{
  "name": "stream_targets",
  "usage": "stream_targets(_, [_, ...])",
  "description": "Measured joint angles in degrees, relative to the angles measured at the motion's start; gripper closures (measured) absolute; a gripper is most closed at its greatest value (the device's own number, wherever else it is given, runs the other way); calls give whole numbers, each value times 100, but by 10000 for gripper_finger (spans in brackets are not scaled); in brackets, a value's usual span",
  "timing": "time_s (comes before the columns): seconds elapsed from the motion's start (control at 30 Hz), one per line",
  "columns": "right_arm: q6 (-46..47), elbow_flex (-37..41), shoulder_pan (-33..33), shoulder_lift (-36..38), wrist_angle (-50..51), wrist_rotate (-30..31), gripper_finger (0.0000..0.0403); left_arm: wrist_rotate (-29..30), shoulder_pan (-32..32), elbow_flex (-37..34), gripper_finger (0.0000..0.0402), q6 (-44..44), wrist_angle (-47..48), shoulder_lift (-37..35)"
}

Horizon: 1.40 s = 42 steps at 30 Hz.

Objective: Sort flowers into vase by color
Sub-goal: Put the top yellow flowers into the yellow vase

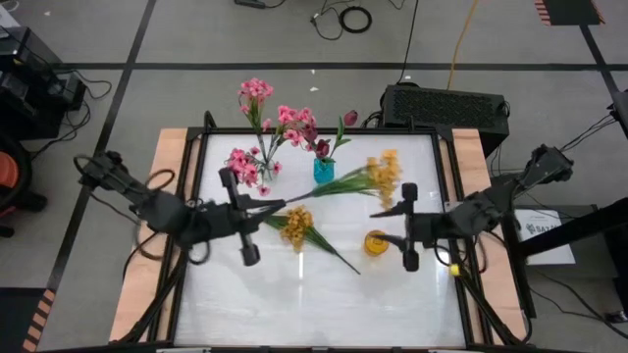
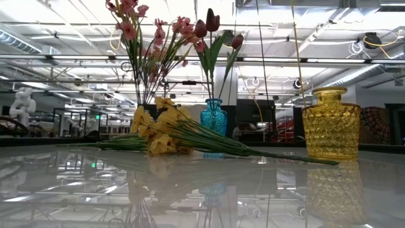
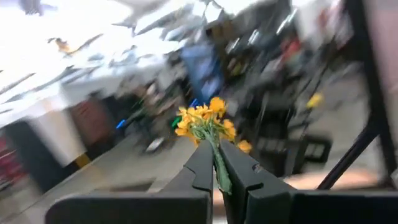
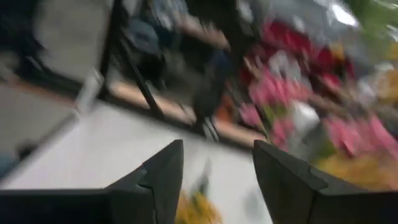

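Note:
My left gripper [image 1: 263,209] is over the table's middle left, shut on a yellow spray [image 1: 385,173] whose stem reaches toward the far right. A second yellow spray [image 1: 297,227] lies flat on the table, also in the low view [image 2: 158,130]. My right gripper [image 1: 388,224] hovers open beside the yellow glass vase [image 1: 377,242], touching nothing. Pink flowers [image 1: 257,93] stand in a clear vase at the far side. Dark magenta blooms [image 2: 212,22] stand in the teal vase [image 1: 324,171]. My left gripper pinches the green stem [image 3: 218,167] of the yellow spray between its two fingers, at the stem's lower end, far from the blooms [image 3: 205,120]. The stem runs on forward past the fingertips. The spray sticks out ahead of the gripper, and no part of it shows resting on the table.
A raised wooden-edged frame [image 1: 172,147] borders the white tabletop. A black box [image 1: 446,106] sits beyond the far right corner. The near half of the table [image 1: 314,304] holds only the lying spray's stem end. The clear and teal vases cluster toward the far middle.

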<state>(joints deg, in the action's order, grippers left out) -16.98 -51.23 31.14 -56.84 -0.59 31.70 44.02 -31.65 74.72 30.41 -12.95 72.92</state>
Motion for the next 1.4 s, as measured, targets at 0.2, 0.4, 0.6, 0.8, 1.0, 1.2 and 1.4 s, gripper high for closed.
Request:
stream_targets(0.2, [-1033,664,-500,-536,-3707,-1563,228,-1285,174,2,391,193,-840,44])
stream_targets(0.4, [-921,735,-1107,-1460,-6166,-2634,223,-2023,355,2,391,307,-1660,357])
stream_targets(0.6, [-628,697,-1611,-2243,-8320,-3330,194,-2236,541,2,391,488,-2128,670])
stream_targets(0.8, [127,367,-1923,-2489,-8896,-4049,170,-2316,704,2,391,459,-2127,966])
stream_targets(1.0, [148,195,-1938,-2459,-8908,-4641,172,-2314,772,1,391,467,-2158,1083])
stream_targets(1.2, [145,195,-1856,-2356,-8919,-4946,206,-2290,768,2,391,577,-2106,1078])
stream_targets(1.4, [99,195,-1830,-2332,-8919,-4978,319,-2040,766,2,391,645,-1972,1076])
